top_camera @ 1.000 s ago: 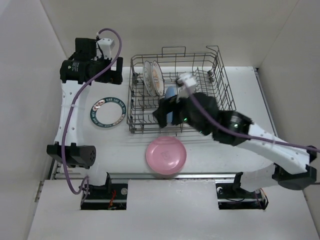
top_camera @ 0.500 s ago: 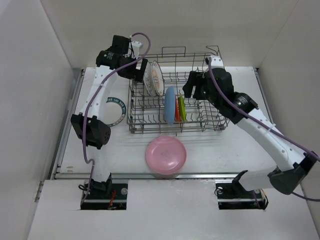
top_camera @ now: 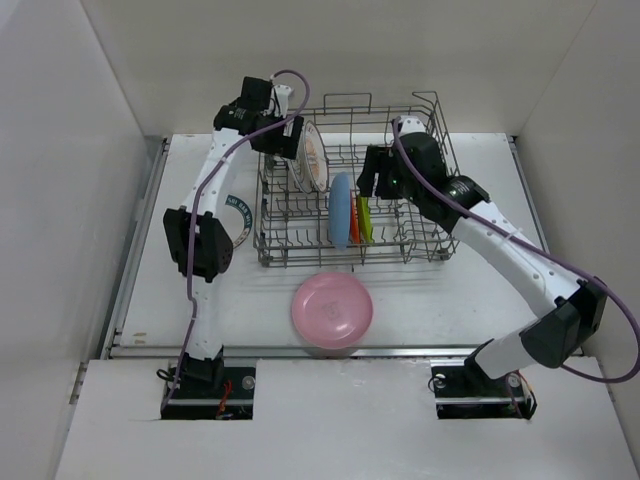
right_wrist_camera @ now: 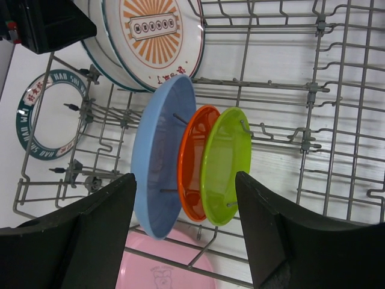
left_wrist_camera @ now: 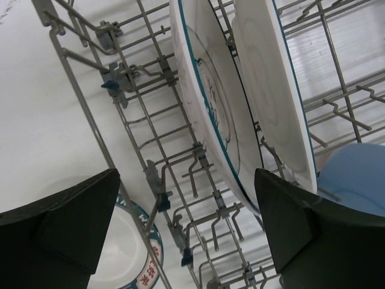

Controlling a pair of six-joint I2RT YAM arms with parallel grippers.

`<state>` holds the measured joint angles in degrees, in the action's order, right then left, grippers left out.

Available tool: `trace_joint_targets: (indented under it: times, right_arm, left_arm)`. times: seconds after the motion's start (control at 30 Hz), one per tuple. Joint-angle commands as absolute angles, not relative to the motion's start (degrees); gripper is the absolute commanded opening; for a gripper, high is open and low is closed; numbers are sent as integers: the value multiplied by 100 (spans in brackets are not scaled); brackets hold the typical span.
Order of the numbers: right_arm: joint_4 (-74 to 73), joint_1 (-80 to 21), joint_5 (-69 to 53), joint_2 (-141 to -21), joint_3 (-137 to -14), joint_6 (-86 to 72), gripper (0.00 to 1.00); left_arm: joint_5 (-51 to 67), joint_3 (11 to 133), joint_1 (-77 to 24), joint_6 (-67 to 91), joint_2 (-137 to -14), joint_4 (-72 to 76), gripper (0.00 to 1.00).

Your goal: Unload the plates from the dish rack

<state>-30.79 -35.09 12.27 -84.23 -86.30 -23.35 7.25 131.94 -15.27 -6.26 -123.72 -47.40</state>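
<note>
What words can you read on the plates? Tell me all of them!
Teal-rimmed plate: white letters and Chinese signs round the rim, too blurred to read.
Sunburst plate: a box of signs in the middle, red marks below, too small to read.
Pink plate: faint print, unreadable.

From above and behind my bases, the top camera looks down over the whole tabletop. My left wrist camera peers close past my left fingers at the dish rack. My right one looks down between my right fingers. Both catch the white plates.
</note>
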Motion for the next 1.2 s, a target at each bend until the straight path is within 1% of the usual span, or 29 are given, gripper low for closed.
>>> trace_joint_targets:
  times: [0.0, 0.03, 0.1, 0.13, 0.23, 0.27, 0.37, 0.4, 0.43, 0.47, 0.5, 0.57, 0.77, 0.87, 1.0, 1.17]
  right_arm:
    - [-2725, -3428, 1169, -8437, -8648, -2276, 72]
    - [-2725, -3428, 1169, -8498, -8648, -2276, 72]
    - [-2725, -3428, 1169, -8499, -8648, -2276, 72]
    - [-2725, -3428, 1169, -8499, -8648, -2276, 72]
    - [-2725, -3428, 1169, -8551, -8648, -2276, 72]
    - [-2725, -3428, 1169, -8552, -8648, -2276, 72]
    - [-2725, -3428, 1169, -8552, -8648, -2276, 72]
    - [-2725, -3428, 1169, -8552, -8648, -2276, 72]
    - [-2725, -3428, 1169, -8552, -8648, -2276, 72]
    - [-2725, -3428, 1169, -8552, -8648, -2276, 72]
    - [-2725, -3428, 1169, -8552, -8648, -2224, 72]
    - [-2725, -3428, 1221, -8500, -8648, -2224, 72]
    - [-2725, -3428, 1327, -8324, -8543, -2224, 72]
    - [-2777, -3428, 1380, -8271, -8543, -2224, 72]
    - [-2830, -3428, 1485, -8218, -8543, -2224, 72]
    - [-2830, -3428, 1485, -8113, -8543, -2224, 72]
  left_arm:
    - [949, 13438, -1512, -422, -12428, -4412, 92]
    - [949, 13438, -1564, -422, -12515, -4412, 90]
    - [896, 13438, -1564, -422, -12586, -4412, 81]
    - [818, 13438, -1564, -422, -12647, -4412, 71]
    - [729, 13438, -1564, -422, -12647, -4412, 56]
    - [729, 13438, -1564, -422, -12647, -4412, 46]
    - [729, 13438, -1564, -422, -12595, -4412, 29]
    - [729, 13438, -1564, -344, -12543, -4412, 18]
    - [729, 13438, -1564, -247, -12542, -4351, 14]
    - [660, 13438, -1564, -142, -12481, -4351, 6]
    - [607, 13438, -1564, -141, -12420, -4281, 6]
    - [467, 13438, -1625, -80, -12358, -4211, 0]
    - [-508, 13438, -1801, -18, -12068, -3947, 0]
    - [-1017, 13684, -1854, -210, -11936, -3788, 0]
    - [-1388, 14097, -1907, -649, -11830, -3568, 0]
    - [-1713, 14098, -1960, -931, -11637, -3410, 0]
